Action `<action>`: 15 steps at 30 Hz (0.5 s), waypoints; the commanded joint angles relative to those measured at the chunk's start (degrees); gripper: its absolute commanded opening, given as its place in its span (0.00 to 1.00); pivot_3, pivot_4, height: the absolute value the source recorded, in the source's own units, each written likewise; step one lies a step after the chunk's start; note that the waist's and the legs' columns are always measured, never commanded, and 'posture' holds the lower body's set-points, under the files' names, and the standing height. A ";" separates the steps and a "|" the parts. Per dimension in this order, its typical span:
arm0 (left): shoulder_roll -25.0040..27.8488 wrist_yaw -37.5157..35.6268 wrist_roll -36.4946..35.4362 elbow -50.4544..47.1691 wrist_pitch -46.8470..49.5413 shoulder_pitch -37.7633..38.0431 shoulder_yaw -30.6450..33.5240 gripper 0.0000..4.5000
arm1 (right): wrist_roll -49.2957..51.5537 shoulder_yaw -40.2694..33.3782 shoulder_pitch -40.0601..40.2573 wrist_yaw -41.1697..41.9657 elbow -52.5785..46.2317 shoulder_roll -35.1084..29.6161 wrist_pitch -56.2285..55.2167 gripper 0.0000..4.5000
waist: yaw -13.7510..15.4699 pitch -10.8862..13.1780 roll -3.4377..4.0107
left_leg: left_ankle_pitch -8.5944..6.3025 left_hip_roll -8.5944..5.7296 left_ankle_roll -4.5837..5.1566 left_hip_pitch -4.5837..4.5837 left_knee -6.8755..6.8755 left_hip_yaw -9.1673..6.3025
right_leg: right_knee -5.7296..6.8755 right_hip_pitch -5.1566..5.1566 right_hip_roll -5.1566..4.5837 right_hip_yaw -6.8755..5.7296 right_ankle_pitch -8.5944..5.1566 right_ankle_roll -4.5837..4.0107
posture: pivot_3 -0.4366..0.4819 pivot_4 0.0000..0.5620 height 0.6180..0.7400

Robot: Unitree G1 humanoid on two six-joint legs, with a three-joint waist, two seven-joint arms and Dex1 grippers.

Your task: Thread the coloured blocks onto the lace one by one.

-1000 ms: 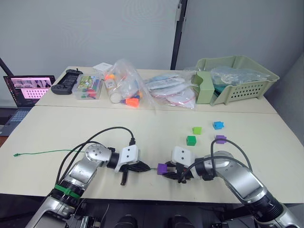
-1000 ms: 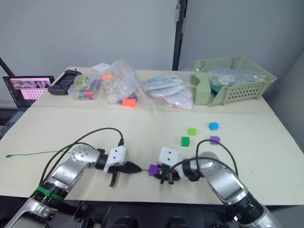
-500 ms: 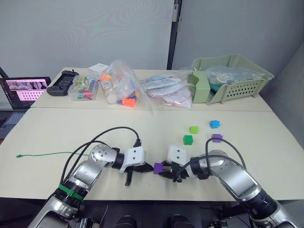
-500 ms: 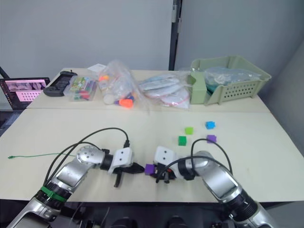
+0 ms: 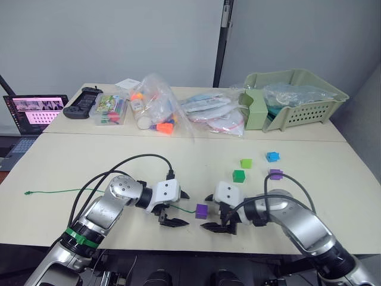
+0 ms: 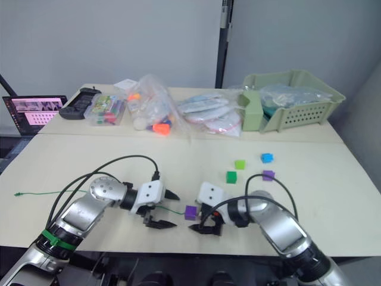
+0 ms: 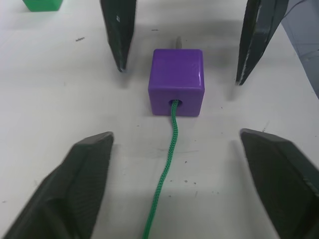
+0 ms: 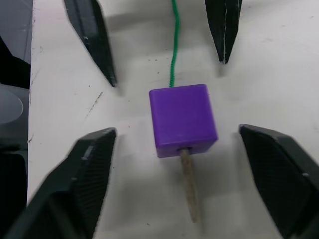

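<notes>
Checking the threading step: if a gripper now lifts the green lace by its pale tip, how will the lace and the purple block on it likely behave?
The lace looks thin and limp, so it would likely sag. Its pale tip looks stiffer and may stay straight. The purple block, small with a loose hole, may slide down the cord.

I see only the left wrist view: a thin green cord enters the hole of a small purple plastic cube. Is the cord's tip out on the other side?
Observer: Yes. The right wrist view shows the pale stiff tip of the thin green lace sticking out of the purple cube.
Operator: Where is the cord's other end?
Observer: On the cream table, far to the robot's left.
Operator: Which blocks are unthreaded?
Observer: Four loose ones lie on the robot's right: a dark green cube, a light green cube, a blue cube, a second purple cube.
</notes>
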 commanded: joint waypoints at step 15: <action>-6.44 1.88 3.41 1.27 2.93 -4.73 -6.33 0.72 | -1.05 -2.70 4.34 0.93 6.12 -2.39 -11.78 0.73 | -0.42 0.00 -0.01 | 0.00 -0.01 0.00 -0.01 -0.01 0.17 | -0.04 0.01 0.06 0.01 0.00 0.02 | 0.48 0.27 1.00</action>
